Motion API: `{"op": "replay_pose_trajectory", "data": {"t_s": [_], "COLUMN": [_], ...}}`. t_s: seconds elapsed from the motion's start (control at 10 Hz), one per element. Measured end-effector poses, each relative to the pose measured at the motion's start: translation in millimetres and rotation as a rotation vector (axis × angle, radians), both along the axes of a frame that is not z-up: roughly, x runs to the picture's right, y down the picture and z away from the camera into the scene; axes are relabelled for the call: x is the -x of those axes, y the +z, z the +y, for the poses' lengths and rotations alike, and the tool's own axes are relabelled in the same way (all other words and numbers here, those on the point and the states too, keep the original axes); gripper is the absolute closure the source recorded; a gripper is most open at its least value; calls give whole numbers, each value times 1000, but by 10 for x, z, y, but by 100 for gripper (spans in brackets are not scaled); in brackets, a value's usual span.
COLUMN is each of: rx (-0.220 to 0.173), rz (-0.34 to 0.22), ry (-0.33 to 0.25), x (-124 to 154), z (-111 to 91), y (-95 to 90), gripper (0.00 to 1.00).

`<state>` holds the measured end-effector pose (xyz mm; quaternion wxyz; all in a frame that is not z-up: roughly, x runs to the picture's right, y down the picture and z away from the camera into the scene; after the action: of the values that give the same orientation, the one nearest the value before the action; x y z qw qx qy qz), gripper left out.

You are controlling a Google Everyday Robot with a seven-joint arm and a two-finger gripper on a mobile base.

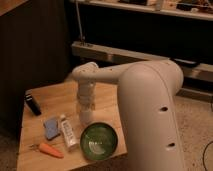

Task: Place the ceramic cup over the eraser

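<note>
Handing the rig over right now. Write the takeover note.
The gripper points down over the middle of the table, behind the green bowl; grip not readable.
The ceramic cup seems to be the whitish shape at its tip.
The eraser lies uncovered at the table's left edge, apart from the cup.
Done: gripper at the cup. Left: carry it left, set it over the eraser.

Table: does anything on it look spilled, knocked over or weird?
Nothing stands out. The eraser, blue pad, white tube, carrot and green bowl lie apart on the table, with nothing spilled. The gripper hangs between the tube and the bowl.
</note>
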<state>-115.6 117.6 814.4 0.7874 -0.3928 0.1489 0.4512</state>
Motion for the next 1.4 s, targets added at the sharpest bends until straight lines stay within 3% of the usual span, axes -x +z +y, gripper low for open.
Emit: {"op": "replay_pose_trajectory", "data": {"t_s": [0.3, 0.5, 0.7, 1.0, 1.4], "rx": [-3, -10, -33, -88, -181], "rz": [-11, -29, -38, -32, -54], "ry": [-8, -6, 2, -14, -96], "x": [52, 69, -9, -189, -192], "z": [-40, -104, -295, -848, -1846], "y": [21, -13, -142, -479, -950], "gripper": [64, 82, 87, 87, 87]}}
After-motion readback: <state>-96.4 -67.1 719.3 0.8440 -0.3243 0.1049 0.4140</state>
